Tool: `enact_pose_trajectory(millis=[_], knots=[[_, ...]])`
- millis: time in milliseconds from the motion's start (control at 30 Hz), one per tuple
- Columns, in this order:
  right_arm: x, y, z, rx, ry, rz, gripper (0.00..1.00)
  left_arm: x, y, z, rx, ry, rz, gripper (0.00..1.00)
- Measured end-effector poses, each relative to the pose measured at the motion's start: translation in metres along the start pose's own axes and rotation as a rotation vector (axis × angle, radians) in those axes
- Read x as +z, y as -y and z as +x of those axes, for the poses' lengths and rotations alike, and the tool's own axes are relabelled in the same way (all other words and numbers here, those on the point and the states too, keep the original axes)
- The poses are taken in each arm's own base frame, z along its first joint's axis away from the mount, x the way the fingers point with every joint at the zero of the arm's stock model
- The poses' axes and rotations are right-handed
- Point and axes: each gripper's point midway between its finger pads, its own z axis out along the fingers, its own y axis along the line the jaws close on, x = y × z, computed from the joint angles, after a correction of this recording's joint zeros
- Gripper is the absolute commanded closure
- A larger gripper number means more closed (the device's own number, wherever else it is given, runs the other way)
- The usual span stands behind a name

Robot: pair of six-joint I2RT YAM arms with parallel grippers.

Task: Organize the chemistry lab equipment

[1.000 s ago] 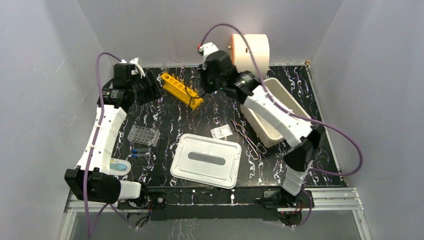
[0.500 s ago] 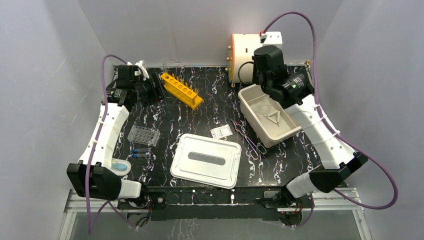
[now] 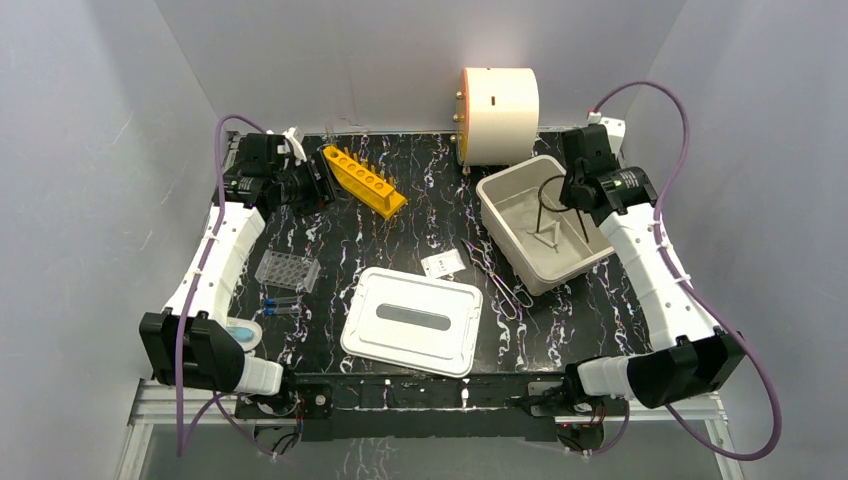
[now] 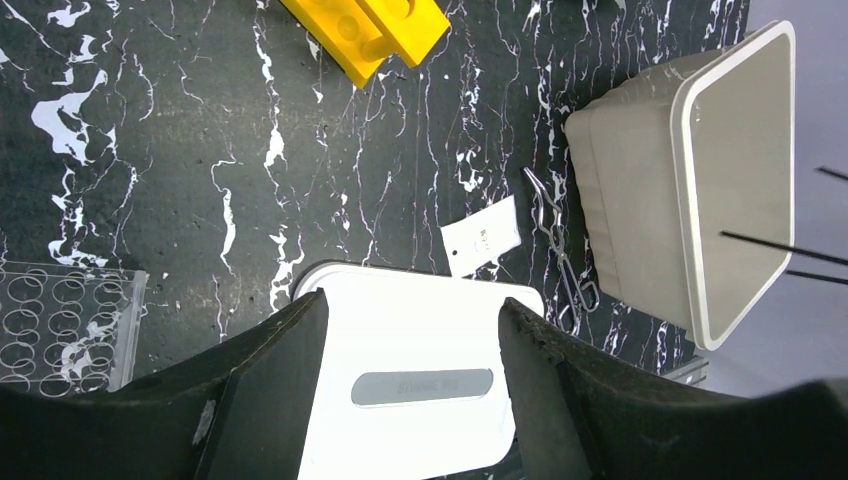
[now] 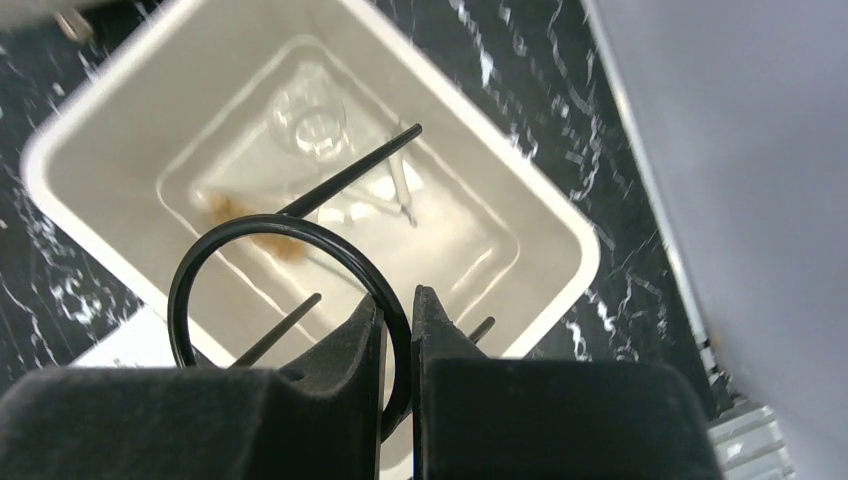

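Right pincer (image 5: 397, 300), upper right of the overhead view, clamped on the ring of a black wire tripod (image 5: 262, 221) above the white tub (image 3: 500, 181), which contains a white triangle (image 3: 546, 236) and a tiny clear beaker (image 5: 310, 125). Left pincer (image 4: 412, 305), upper left, jaws apart near the orange tube rack (image 3: 363, 180) on the tabletop (image 3: 420, 220).
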Motion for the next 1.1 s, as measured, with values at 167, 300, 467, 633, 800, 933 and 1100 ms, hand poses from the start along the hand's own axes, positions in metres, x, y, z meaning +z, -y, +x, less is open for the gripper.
enact_pose_trajectory(millis=[167,300,467,633,800,933,1100], knots=[[0.022,0.005,0.053,0.024,-0.146,-0.027,1.00,0.002,0.001,0.000,0.000,-0.005,0.006,0.38],[0.035,0.002,0.078,0.067,-0.211,-0.063,1.00,0.003,0.000,0.001,-0.003,-0.011,0.006,0.38],[0.048,-0.009,0.103,0.100,-0.238,-0.130,1.00,0.004,0.001,0.001,-0.001,-0.013,0.007,0.38],[0.059,-0.014,0.108,0.123,-0.202,-0.174,1.00,0.005,0.000,0.003,-0.002,-0.016,0.005,0.37],[0.071,-0.019,0.104,0.148,-0.162,-0.211,1.00,0.006,-0.002,0.004,-0.004,-0.022,0.003,0.37],[0.078,-0.020,0.103,0.158,-0.143,-0.230,1.00,0.008,-0.003,0.005,-0.006,-0.028,0.000,0.37],[0.087,-0.010,0.106,0.151,-0.146,-0.208,1.00,0.011,-0.005,0.006,-0.010,-0.037,-0.005,0.37]])
